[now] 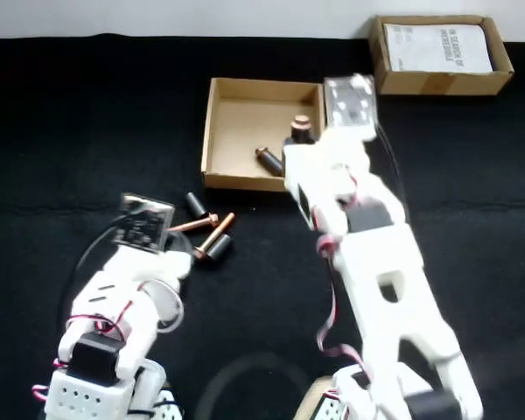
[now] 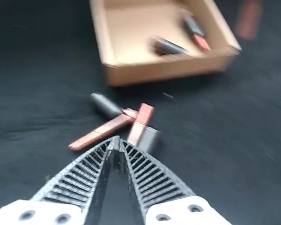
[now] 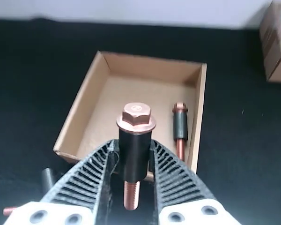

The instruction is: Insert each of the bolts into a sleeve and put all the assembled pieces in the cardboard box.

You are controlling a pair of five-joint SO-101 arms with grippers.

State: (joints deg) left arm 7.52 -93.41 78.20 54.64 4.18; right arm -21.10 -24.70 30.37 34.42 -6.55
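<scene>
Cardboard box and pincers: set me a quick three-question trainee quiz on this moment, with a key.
1. True or false: the left pincer grips a bolt.
2. What does the right pincer hold?
A. a bare bolt
B. an empty sleeve
C. a bolt in a sleeve
3. Count: how many assembled pieces lie on the floor of the cardboard box?

Key
1. False: it is shut on nothing, with the loose parts on the table just ahead of it.
2. C
3. One
</scene>
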